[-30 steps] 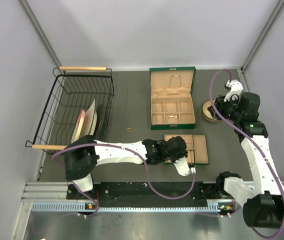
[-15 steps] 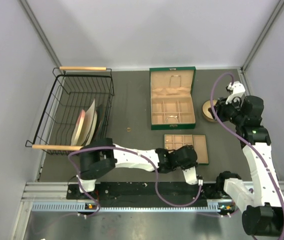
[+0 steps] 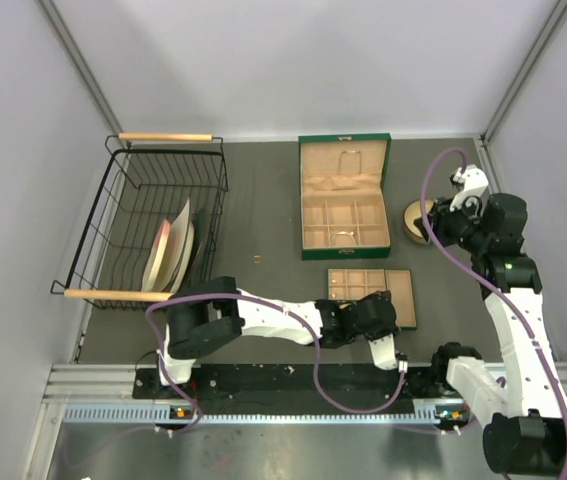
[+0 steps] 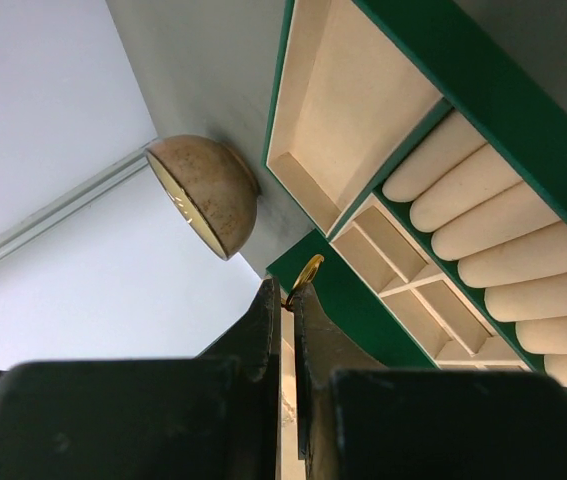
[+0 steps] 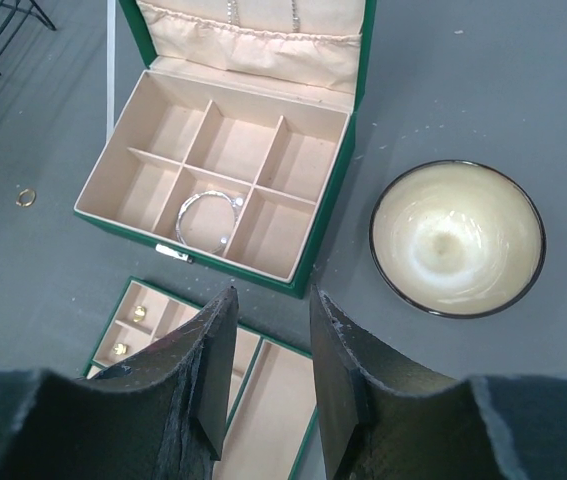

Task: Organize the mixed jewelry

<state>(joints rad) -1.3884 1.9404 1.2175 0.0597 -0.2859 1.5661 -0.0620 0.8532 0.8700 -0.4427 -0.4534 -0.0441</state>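
Mixed jewelry (image 5: 139,313) was spread over several spots. One gold ring (image 4: 305,275) was pinched at the tip of the left claw (image 4: 285,300), jaws closed tight on it, ring sticking up past the fingertips. Left arm reached across the near side of the tabletop (image 3: 263,200), with the claw low at the green-rimmed tan tray (image 3: 400,300). In the left wrist view the tray's compartments and padded rolls sat just beyond the ring.

Two small gold studs (image 5: 119,349) lay in the tray's small compartments, one per cell. A second loose ring (image 5: 26,197) lay flat on the bare tabletop, left of the green jewelry box (image 5: 243,85) and well apart from the tray.

The box stood open behind the tray, lid up. A silver bracelet (image 5: 208,215) lay in the middle front cell; the other cells had nothing visible.

Right claw (image 5: 271,300) hung up in the air, jaws partly apart, gripping nothing. In the top view it sat just beside the cream bowl (image 5: 453,240), which stood upright right of the box, touching neither box nor tray.

A black wire basket (image 3: 163,190) with wooden handles sat at far left, holding a few plates (image 3: 173,250) on edge.
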